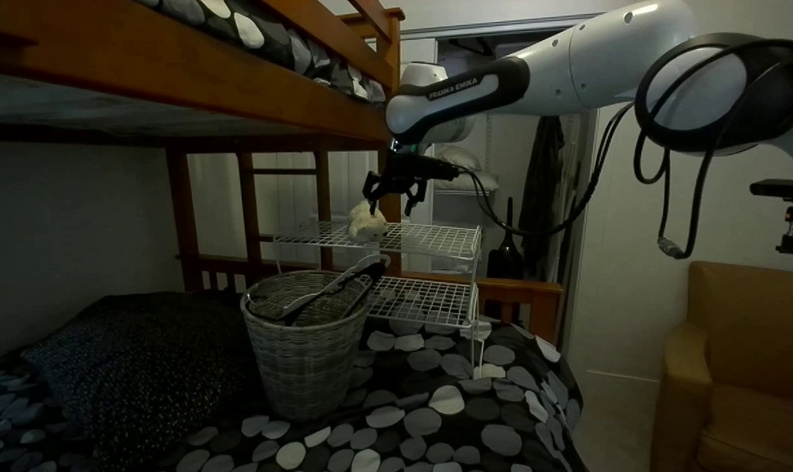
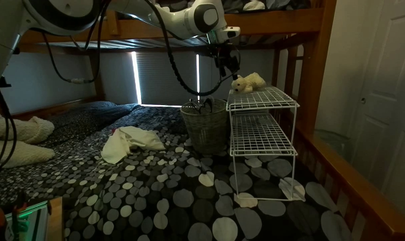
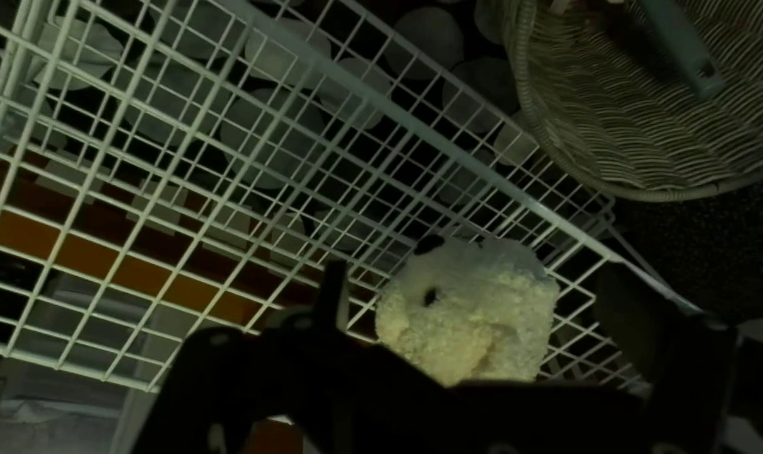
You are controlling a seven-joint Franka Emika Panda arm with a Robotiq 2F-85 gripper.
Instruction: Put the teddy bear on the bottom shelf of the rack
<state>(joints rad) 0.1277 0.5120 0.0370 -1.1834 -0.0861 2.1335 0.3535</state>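
The cream teddy bear lies on the top shelf of the white wire rack. It shows in both exterior views and in the wrist view. The rack stands on the bed; its lower wire shelf holds nothing that I can see. My gripper is open above the top shelf, fingertips at about the height of the bear's top. In the wrist view the fingers stand on either side of the bear, with gaps; contact is not visible.
A wicker basket with hangers stands against the rack's side. The upper bunk overhangs the bed. A wooden bed rail runs beside the rack. A white cloth lies on the patterned bedding.
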